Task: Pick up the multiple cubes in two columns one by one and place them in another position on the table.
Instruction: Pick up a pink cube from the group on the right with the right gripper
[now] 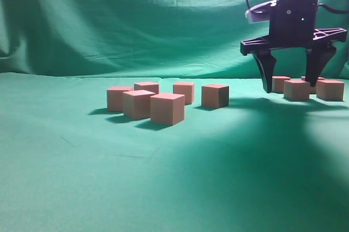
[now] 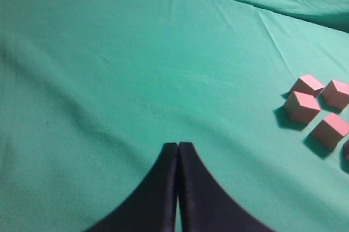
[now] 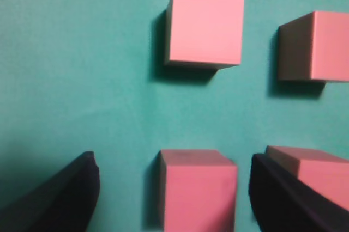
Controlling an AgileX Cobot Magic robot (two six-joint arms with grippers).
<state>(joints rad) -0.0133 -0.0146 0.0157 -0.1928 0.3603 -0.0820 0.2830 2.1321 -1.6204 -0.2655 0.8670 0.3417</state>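
Observation:
Several pink cubes [image 1: 167, 108] stand in a loose group at the centre left of the teal table [image 1: 163, 188]. A second group of cubes [image 1: 330, 89] sits at the back right. My right gripper [image 1: 289, 86] hangs open over that group, one finger on each side of a cube [image 1: 296, 89]. The right wrist view shows this cube [image 3: 199, 188] between the open gripper [image 3: 173, 161], with a gap on both sides. Another cube [image 3: 204, 28] lies ahead. My left gripper [image 2: 178, 145] is shut and empty above bare cloth, with cubes [image 2: 301, 107] off to its right.
A wrinkled green curtain [image 1: 136, 19] hangs behind the table. A neighbouring cube [image 3: 313, 172] sits close against the right finger, and another [image 3: 319, 44] lies beyond it. Bare cloth spreads across the front and far left of the table.

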